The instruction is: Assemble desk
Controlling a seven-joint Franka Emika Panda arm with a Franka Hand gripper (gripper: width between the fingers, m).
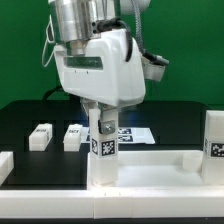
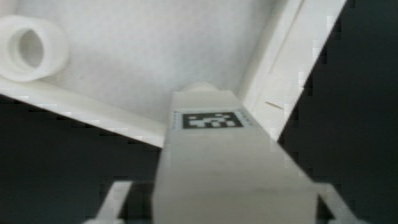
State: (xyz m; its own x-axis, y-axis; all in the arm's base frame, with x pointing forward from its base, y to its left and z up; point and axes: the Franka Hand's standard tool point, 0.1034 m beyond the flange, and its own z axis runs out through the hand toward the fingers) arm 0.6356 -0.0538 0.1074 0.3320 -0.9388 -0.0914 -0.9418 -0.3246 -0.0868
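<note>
Exterior view, pincer (image 1: 104, 122) gripping leg (image 1: 104, 160), at panel (image 1: 160, 176) edge

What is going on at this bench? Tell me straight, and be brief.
The arm is partway through building the desk. Its gripper is closed on an upright white leg, held at the corner of the panel on the exterior view's left. The wrist view shows a round socket in the panel, apart from the held leg. A second leg stands upright at the panel's other end. A third leg and a fourth leg lie loose on the black table.
</note>
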